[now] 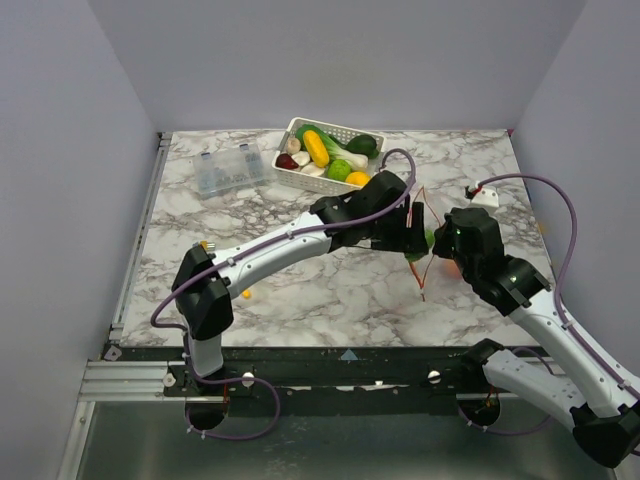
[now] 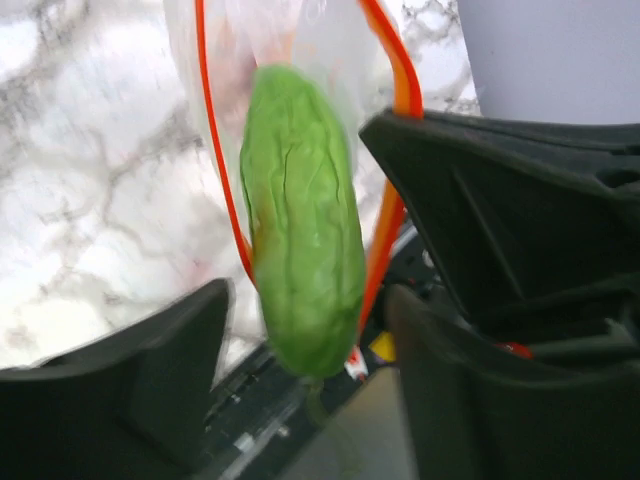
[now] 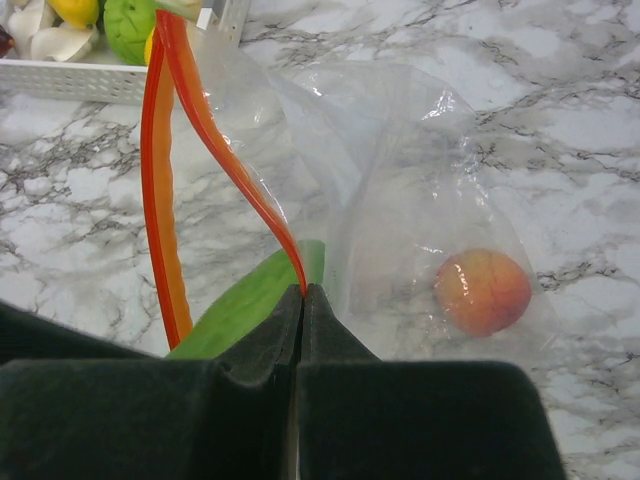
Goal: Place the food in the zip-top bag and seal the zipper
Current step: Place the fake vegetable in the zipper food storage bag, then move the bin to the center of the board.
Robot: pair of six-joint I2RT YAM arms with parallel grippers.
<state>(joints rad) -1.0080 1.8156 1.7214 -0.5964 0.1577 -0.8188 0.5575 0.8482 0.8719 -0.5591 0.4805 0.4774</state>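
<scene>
Overhead, the right arm hides much of the bag (image 3: pixel 400 170); right jaws pinch its zipper (image 3: pixel 162 220), left jaws gape around a green vegetable (image 2: pixel 300 230).

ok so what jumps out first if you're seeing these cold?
The green vegetable sits in the mouth of the zip-top bag, between the open left jaws, with the red-orange zipper looping around it. Next, the right jaws are pinched shut on that zipper, holding the mouth up, and an orange fruit is already inside the bag. The white basket at the table's far side holds more food.
</scene>
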